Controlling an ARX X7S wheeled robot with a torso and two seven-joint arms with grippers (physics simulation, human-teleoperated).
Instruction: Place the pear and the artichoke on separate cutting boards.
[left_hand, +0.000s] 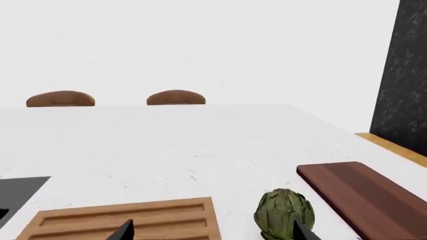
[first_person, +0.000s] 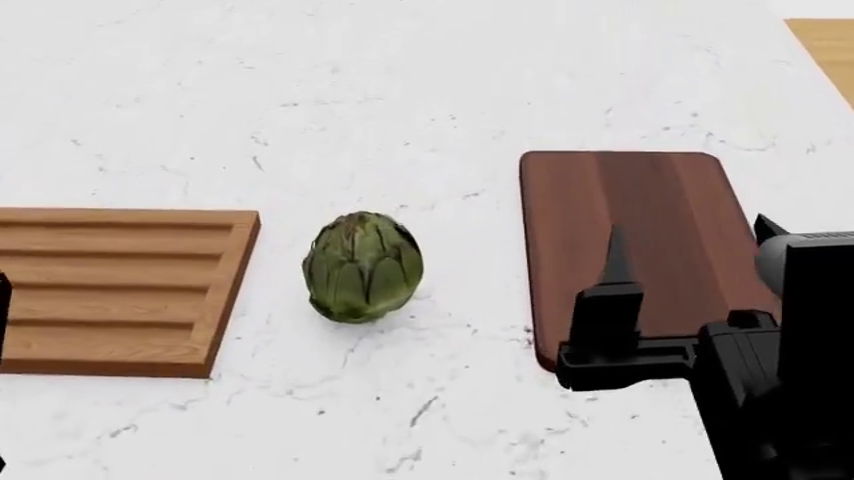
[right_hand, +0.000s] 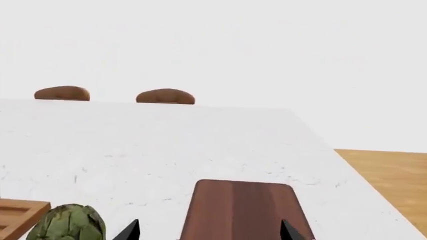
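The artichoke (first_person: 362, 267) lies on the white counter between the two cutting boards. The grooved light-tan board (first_person: 120, 290) is to its left and the smooth dark reddish-brown board (first_person: 627, 230) to its right; both are bare. My right gripper (first_person: 687, 250) is open and empty, over the near end of the dark board (right_hand: 243, 207). My left gripper (left_hand: 213, 232) is open and empty, by the left part of the grooved board (left_hand: 133, 220). The artichoke also shows in the right wrist view (right_hand: 67, 222). The pear is out of view.
Two wooden chair backs (left_hand: 60, 99) (left_hand: 175, 97) stand beyond the counter's far edge. A dark speckled panel (left_hand: 403, 75) rises at the far right. A dark flat patch (left_hand: 20, 192) lies in the counter left of the grooved board. Wooden floor (right_hand: 387, 175) shows past the counter's right edge.
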